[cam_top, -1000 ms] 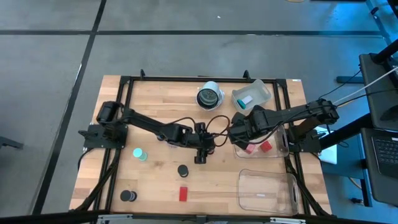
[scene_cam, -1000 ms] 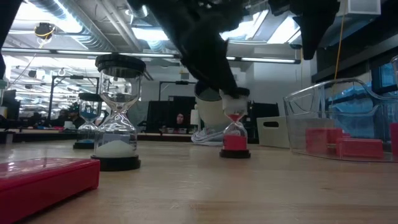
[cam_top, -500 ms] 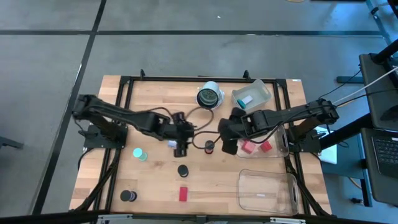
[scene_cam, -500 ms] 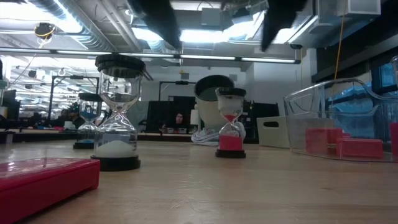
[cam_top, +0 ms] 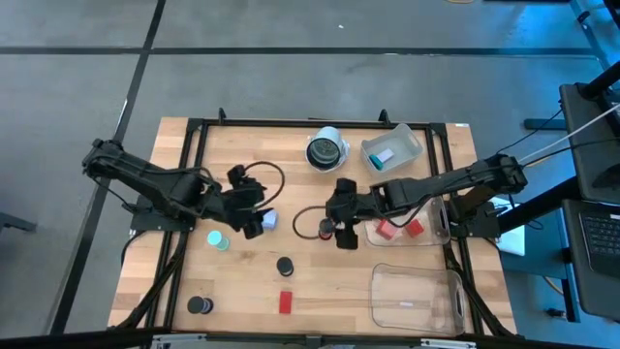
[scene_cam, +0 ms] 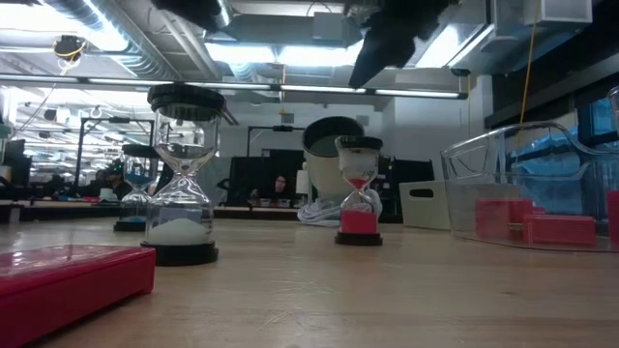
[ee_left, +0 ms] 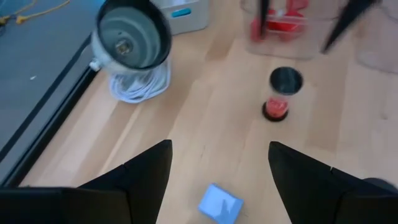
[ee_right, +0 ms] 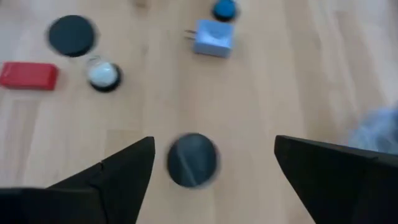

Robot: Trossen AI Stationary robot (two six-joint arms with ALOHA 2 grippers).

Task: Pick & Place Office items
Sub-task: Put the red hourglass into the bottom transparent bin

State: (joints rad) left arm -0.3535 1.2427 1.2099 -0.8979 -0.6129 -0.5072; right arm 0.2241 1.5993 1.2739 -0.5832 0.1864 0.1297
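The red-sand hourglass (cam_top: 326, 230) (scene_cam: 360, 200) (ee_left: 283, 93) stands upright on its base near the table's middle. My right gripper (cam_top: 341, 233) (ee_right: 214, 143) hangs open above it, with the hourglass's dark top (ee_right: 193, 160) showing between the fingers without touching them. My left gripper (cam_top: 257, 223) (ee_left: 221, 149) is open over the table's left half. A pale blue plug-like block (cam_top: 269, 220) (ee_left: 220, 203) lies on the wood just ahead of it. Farther off stand a teal piece (cam_top: 218, 239), a white-sand hourglass (cam_top: 285, 265) (scene_cam: 181, 198), a black disc (cam_top: 199, 305) and a red block (cam_top: 285, 301).
A round white-and-dark thing with a coiled cable (cam_top: 327, 150) sits near the far edge. On the right are three bins: a grey-white one holding a blue piece (cam_top: 392, 148), a clear one holding red blocks (cam_top: 431, 231), and a clear one at the near right (cam_top: 417, 296).
My left gripper has drawn back from the red-sand hourglass toward the table's left edge and risen. The hourglass stays upright where it stood. My right gripper has moved from the bin with red blocks toward the table's left, ending over the hourglass.
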